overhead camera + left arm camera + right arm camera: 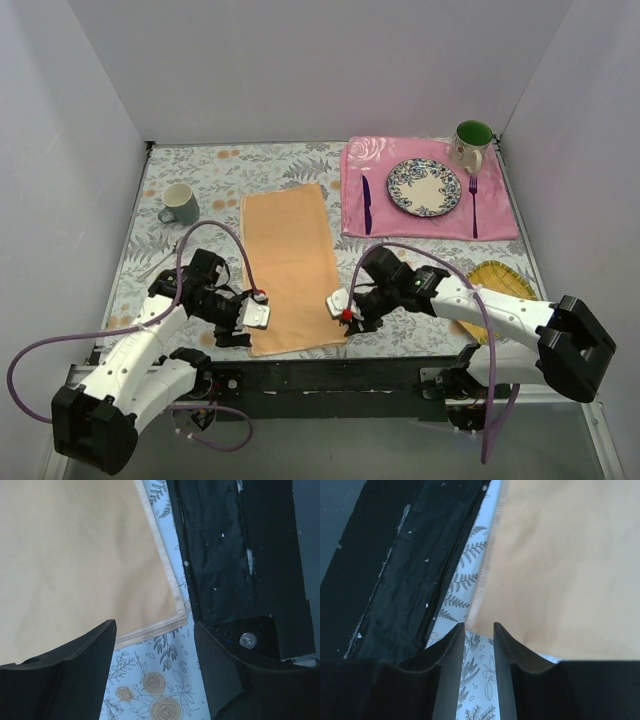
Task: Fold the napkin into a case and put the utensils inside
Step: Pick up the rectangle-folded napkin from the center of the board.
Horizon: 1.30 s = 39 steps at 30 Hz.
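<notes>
A: Overhead shot, and the napkin [290, 265] lies as a long peach strip down the middle of the frame, its long axis running from top centre to bottom centre. The short edge sits at the bottom, nearest the arms.

B: And both arms are on that edge! The left gripper [258, 312] is at the lower-left corner. Its wrist view shows the jaws standing well apart with nothing held, the hemmed corner just ahead of the gap.

A: The right gripper [340, 305] mirrors it at the lower-right corner. Its jaws are drawn close with a narrow slit between them. Only the patterned tablecloth [479, 680] shows through the slit, so no cloth is pinched there. The napkin corner is right at the left fingertip, at the mouth of the slit.

B: So each arm has its own corner, neither one nearer overall. I'd judge a fold of that bottom edge up the strip is coming.

A: Utensils? Upper right, well apart from all this, except for a spoon at the left, by the left arm. The knife [366, 203] and fork [473, 205] lie on the pink placemat [400, 225], either side of the plate [424, 187]. They're on the right arm's side.

B: Any writing or brand?

A: None I can read.
</notes>
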### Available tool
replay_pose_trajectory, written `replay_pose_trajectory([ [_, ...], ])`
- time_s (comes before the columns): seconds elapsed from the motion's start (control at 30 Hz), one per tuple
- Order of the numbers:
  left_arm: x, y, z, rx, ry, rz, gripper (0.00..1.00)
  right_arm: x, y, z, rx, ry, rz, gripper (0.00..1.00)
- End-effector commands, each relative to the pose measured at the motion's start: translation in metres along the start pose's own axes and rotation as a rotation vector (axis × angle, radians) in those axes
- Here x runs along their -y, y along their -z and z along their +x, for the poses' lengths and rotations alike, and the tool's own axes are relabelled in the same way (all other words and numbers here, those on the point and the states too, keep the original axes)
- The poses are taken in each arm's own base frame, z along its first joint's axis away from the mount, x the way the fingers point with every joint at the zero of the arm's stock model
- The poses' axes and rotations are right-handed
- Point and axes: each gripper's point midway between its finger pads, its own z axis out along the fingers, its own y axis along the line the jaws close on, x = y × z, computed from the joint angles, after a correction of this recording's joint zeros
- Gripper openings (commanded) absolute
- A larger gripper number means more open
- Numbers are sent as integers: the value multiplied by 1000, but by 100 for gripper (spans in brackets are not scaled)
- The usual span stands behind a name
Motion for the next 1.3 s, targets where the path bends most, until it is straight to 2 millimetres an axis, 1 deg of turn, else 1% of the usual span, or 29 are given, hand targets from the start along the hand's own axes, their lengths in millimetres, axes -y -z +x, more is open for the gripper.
replay_pose_trajectory([
  [0.0, 9, -5, 9, -54, -133, 28, 63, 1, -18, -10, -6, 263, 32, 38],
  [0.03, 14, -8, 12, -67, -162, 56, 62, 1, -21, -7, -23, 276, 35, 38],
  [0.07, 16, -10, 15, -82, -188, 67, 61, -1, -24, -6, -31, 288, 28, 38],
  [0.1, 18, -10, 21, -112, -213, 81, 59, -5, -30, 1, -50, 297, 5, 38],
  [0.2, 13, -14, 23, -135, -248, 119, 56, -4, -36, 13, -86, 313, 0, 39],
  [0.23, 13, -16, 28, -172, -261, 141, 56, -2, -37, 18, -102, 322, 6, 40],
  [0.27, 10, -16, 28, -191, -247, 148, 56, -2, -38, 22, -114, 325, 3, 41],
  [0.3, 6, -21, 32, -215, -230, 172, 56, -2, -41, 28, -132, 316, -9, 41],
  [0.37, 0, -22, 31, -228, -219, 175, 56, 3, -43, 28, -147, 314, -1, 41],
  [0.4, -9, -26, 30, -227, -210, 152, 57, 3, -45, 32, -160, 305, -9, 41],
  [0.43, -11, -30, 31, -233, -200, 145, 58, 8, -46, 29, -158, 308, -2, 41],
  [0.47, -14, -32, 32, -234, -186, 132, 58, 7, -47, 30, -163, 302, -10, 41],
  [0.5, -16, -37, 37, -240, -168, 125, 58, 7, -49, 33, -170, 295, -20, 41],
  [0.57, -17, -42, 53, -292, -141, 124, 59, 10, -51, 33, -179, 290, -21, 39],
  [0.6, -27, -46, 57, -300, -142, 83, 59, 11, -54, 38, -193, 279, -30, 39],
  [0.63, -26, -50, 65, -320, -120, 87, 58, 13, -55, 41, -209, 270, -27, 38],
  [0.7, -37, -52, 72, -340, -119, 54, 57, 20, -56, 44, -221, 244, -26, 38],
  [0.73, -45, -48, 74, -338, -121, 38, 57, 22, -57, 45, -223, 236, -23, 38],
  [0.8, -53, -48, 75, -320, -114, 32, 57, 31, -55, 46, -226, 237, -6, 39],
  [0.87, -63, -44, 74, -315, -125, 14, 56, 36, -53, 44, -224, 239, 2, 40],
  [0.9, -63, -43, 69, -298, -131, 17, 56, 40, -51, 37, -216, 254, 12, 41],
  [0.97, -68, -37, 54, -260, -157, 6, 56, 38, -47, 27, -198, 253, 3, 45],
  [1.03, -55, -32, 41, -226, -173, 41, 56, 31, -38, 14, -171, 238, -6, 49],
  [1.1, -39, -26, 36, -225, -194, 67, 56, 23, -30, 5, -154, 240, -9, 51],
  [1.17, -29, -24, 31, -218, -225, 80, 56, 13, -29, 6, -155, 250, -29, 52],
  [1.2, -20, -22, 32, -220, -232, 91, 56, 9, -28, 6, -154, 261, -32, 52],
  [1.23, -14, -24, 33, -233, -250, 110, 56, 7, -28, 9, -164, 272, -31, 52],
  [1.27, -11, -24, 35, -243, -253, 117, 55, 2, -31, 14, -174, 282, -45, 51],
])
